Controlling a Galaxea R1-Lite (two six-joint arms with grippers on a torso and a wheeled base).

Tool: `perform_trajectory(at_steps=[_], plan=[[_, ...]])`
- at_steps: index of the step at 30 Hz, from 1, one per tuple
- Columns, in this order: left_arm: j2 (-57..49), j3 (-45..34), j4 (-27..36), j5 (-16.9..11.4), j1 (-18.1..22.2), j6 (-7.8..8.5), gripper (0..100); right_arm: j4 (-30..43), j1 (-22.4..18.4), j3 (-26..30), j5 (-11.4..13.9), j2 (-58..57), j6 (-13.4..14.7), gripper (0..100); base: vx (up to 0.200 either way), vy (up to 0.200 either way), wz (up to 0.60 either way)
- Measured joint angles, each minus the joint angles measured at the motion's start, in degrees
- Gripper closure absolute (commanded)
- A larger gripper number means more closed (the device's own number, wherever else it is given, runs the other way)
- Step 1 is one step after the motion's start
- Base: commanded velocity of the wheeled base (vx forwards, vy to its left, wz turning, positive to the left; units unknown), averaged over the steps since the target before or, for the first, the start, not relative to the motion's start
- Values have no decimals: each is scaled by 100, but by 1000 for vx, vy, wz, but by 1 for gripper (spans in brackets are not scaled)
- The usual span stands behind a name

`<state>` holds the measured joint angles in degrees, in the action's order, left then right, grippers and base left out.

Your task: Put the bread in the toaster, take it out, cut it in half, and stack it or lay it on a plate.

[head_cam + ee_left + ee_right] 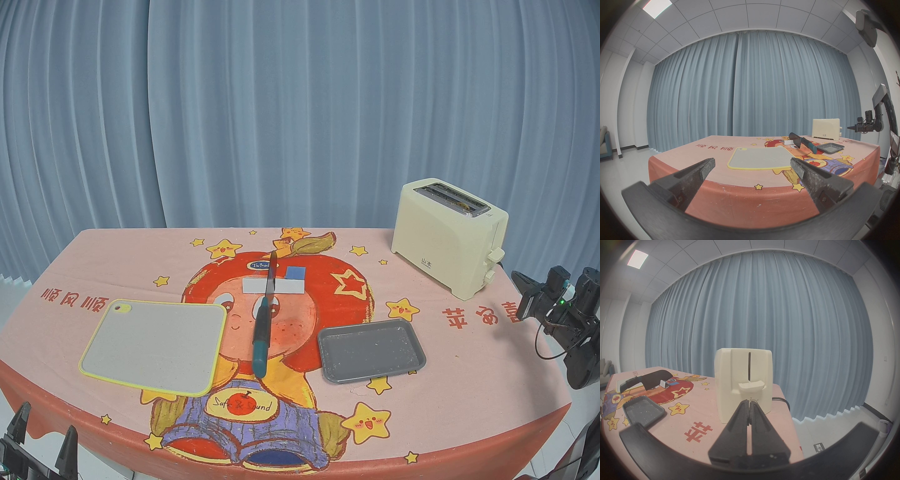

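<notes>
The cream toaster [450,234] stands at the table's back right, its lever [751,385] low on the end facing my right gripper. A small brownish bit shows in one slot [463,203]; I cannot tell if it is the bread. My right gripper [749,404] is shut and empty, level with the lever and a short way off it, beyond the table's right edge [517,278]. The knife [264,319] lies mid-table, its blade propped on a white and blue block [289,284]. My left gripper [752,161] hangs open and empty, off the front left corner [45,431].
A grey cutting board with a yellow rim [155,345] lies at the front left. A grey rectangular tray [370,350] with a few crumbs sits right of the knife. A blue curtain closes the back. A cord runs behind the toaster [781,401].
</notes>
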<state>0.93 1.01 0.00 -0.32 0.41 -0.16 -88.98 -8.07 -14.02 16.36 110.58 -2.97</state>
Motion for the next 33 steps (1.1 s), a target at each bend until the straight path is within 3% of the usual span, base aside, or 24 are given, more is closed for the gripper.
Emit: perform_trajectory(at_steps=[5, 10, 15, 19, 25, 33], plan=[[0, 0, 0, 0, 0, 2, 0, 0, 41, -9, 160, 122, 240, 100, 0, 0, 0], [0, 0, 0, 0, 0, 2, 0, 0, 113, -11, 369, 315, 806, 100, 0, 0, 0], [0, 0, 0, -1, 0, 0, 0, 0, 185, -67, 397, 455, 1175, 100, 0, 0, 0], [0, 0, 0, 0, 0, 0, 0, 2, 306, -98, 384, 483, 1649, 100, 0, 0, 0], [0, 0, 0, 0, 0, 0, 0, 0, 494, -262, 257, 461, 1797, 100, 0, 0, 0], [0, 0, 0, 0, 0, 0, 0, 0, 595, -485, -391, 477, 1794, 100, 0, 0, 0]])
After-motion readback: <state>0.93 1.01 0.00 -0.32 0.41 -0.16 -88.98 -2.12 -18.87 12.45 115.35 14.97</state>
